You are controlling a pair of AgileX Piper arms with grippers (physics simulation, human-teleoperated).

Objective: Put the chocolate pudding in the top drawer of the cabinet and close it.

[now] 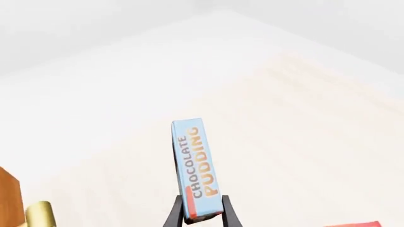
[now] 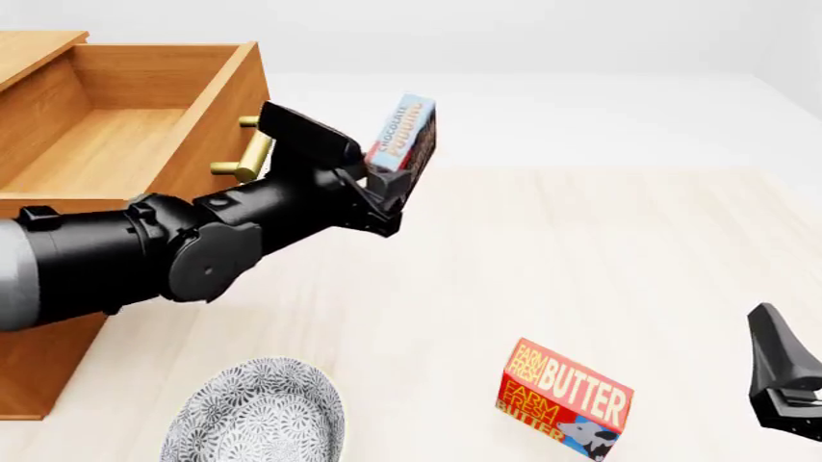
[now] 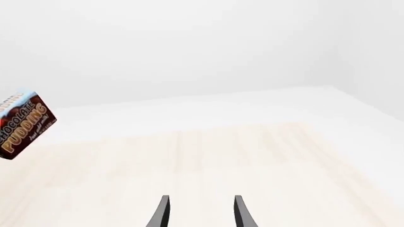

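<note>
- 1 chocolate pudding (image 2: 406, 135) box is held aloft, clamped by its lower end in the left gripper (image 2: 383, 183), just right of the top drawer (image 2: 141, 135).
- Drawer of the cabinet (image 2: 38, 371) is seen pulled open; 1 brass handle (image 2: 250, 159) visible.
- Right gripper (image 3: 199, 210): fingers parted, nothing btwn them, low at front-right.
- On the table (image 2: 617, 260): 1 butter box (image 2: 565, 397), 1 patterned plate (image 2: 261, 412).

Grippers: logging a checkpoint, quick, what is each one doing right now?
Left gripper: closed on the chocolate pudding, held up in the air.
Right gripper: open, holding nothing.
</note>
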